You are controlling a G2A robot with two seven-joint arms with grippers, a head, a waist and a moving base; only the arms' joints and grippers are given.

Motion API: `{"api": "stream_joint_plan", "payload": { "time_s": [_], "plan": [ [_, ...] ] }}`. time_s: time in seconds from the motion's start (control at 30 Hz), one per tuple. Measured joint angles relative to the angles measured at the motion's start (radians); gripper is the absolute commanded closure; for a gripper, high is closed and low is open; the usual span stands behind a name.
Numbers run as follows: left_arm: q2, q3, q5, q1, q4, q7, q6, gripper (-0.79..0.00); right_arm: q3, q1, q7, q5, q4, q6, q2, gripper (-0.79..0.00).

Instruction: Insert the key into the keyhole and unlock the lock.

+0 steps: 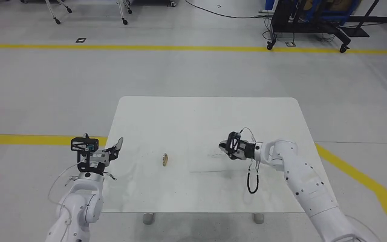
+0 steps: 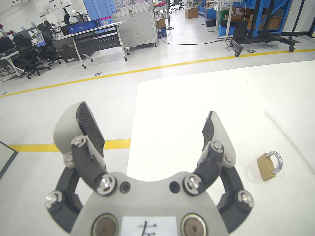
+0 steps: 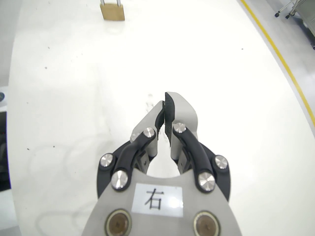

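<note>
A small brass padlock (image 1: 165,159) with a silver shackle stands upright on the white table (image 1: 205,115), left of the middle. My left gripper (image 1: 116,147) hovers at the table's left edge, open and holding nothing, with the padlock (image 2: 267,170) a short way off to its side. My right gripper (image 1: 225,146) sits low over the table right of the middle, pointing toward the padlock (image 3: 112,10), which stands well ahead of it. Its fingers (image 3: 169,109) are pressed together at the tips, shut, and I see no key between them or on the table.
A black cable (image 1: 251,178) loops from the right arm's wrist over the table. Yellow floor lines (image 1: 181,47) run beyond the table's far side and past both ends. Racks and carts (image 1: 314,18) stand far off.
</note>
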Motion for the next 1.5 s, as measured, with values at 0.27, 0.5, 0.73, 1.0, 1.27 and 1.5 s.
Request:
{"api": "stream_joint_plan", "payload": {
  "time_s": [0.27,0.5,0.73,1.0,1.27,1.5],
  "plan": [
    [0.000,0.000,0.000,0.000,0.000,0.000,0.000,-0.785,0.047,-0.020,-0.184,0.338,0.110,-0.086,0.002,0.000],
    [0.000,0.000,0.000,0.000,0.000,0.000,0.000,-0.785,0.040,-0.019,-0.184,0.386,0.121,-0.085,0.001,0.000],
    [0.000,0.000,-0.001,0.000,0.000,0.000,0.000,-0.785,0.040,-0.019,-0.184,0.388,0.121,-0.085,0.001,0.000],
    [-0.023,0.031,-0.535,-0.013,0.005,-0.082,-0.188,-0.785,-0.111,-0.013,-0.156,0.755,0.122,-0.085,-0.012,0.000],
    [-0.032,0.167,-0.958,-0.164,0.072,-0.377,-0.358,-0.785,-0.172,0.029,0.024,1.138,0.080,-0.085,0.020,0.000],
    [-0.032,0.167,-0.971,-0.166,0.074,-0.386,-0.357,-0.785,-0.169,0.028,0.029,1.152,0.080,-0.085,0.022,0.000]
  ]
}}
